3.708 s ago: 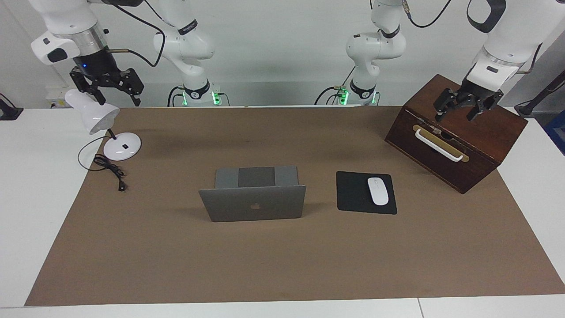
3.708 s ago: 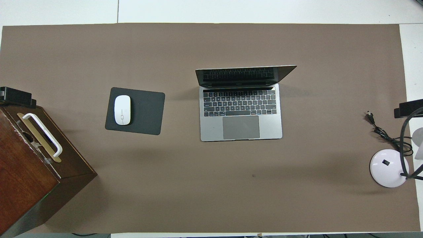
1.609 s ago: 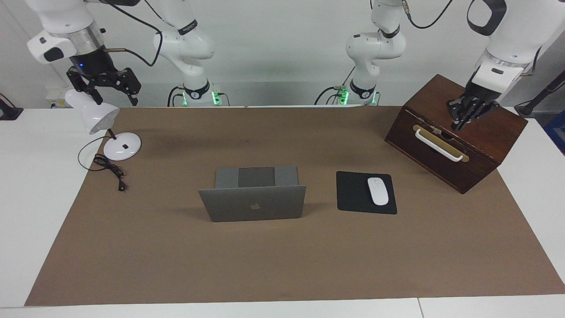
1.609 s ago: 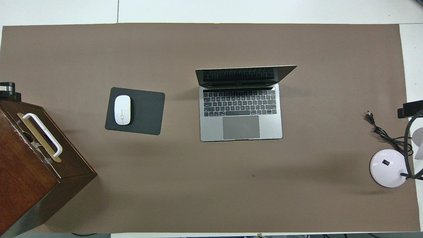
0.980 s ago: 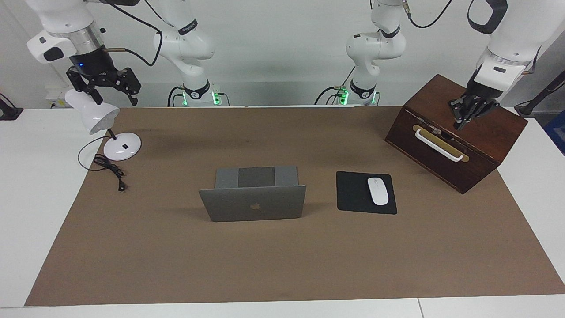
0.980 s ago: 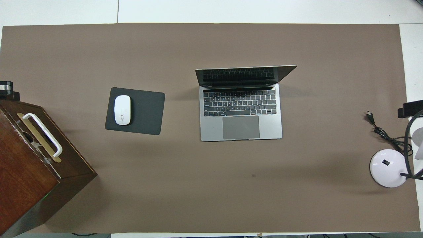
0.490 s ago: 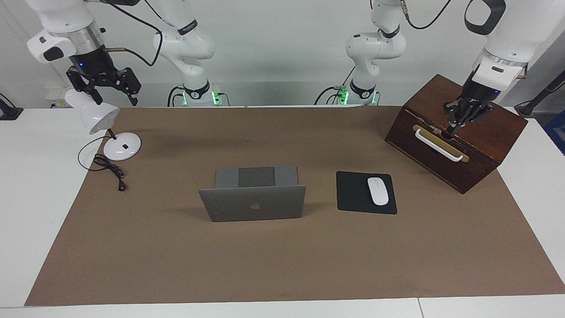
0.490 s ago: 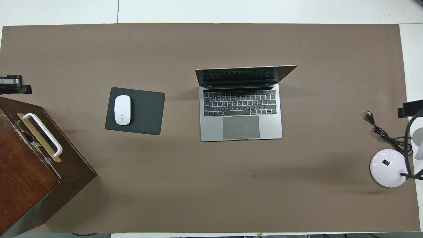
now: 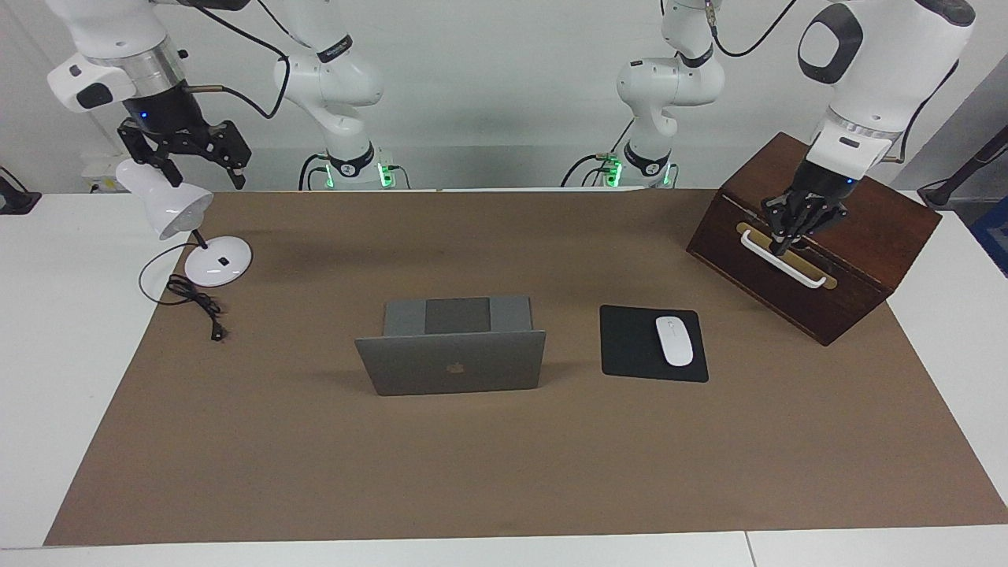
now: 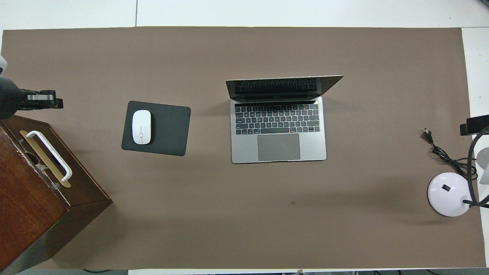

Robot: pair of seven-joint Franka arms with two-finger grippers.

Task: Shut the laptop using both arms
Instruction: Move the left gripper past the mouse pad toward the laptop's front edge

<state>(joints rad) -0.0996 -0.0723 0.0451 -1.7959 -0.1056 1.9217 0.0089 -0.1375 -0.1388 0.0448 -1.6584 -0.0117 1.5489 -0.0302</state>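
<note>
Laptop [image 9: 450,361]: thin silver-grey metal, dark logo centred on its lid, standing open mid-counter [image 9: 504,472]. Toward the right arm's end from the laptop, right gripper [image 9: 183,161] hangs with fingers apart. Toward the left arm's end, left gripper [image 9: 790,236], fingers together, hangs over the wooden box [image 9: 819,260].

Even, bright, diffuse light falls from above, without glare. Soft, faint shadows lie on the brown mat [image 9: 504,472] beside the laptop [image 9: 450,362], wooden box [image 10: 34,198] and lamp base [image 10: 449,194]. Both views are sharp, edges undistorted.
</note>
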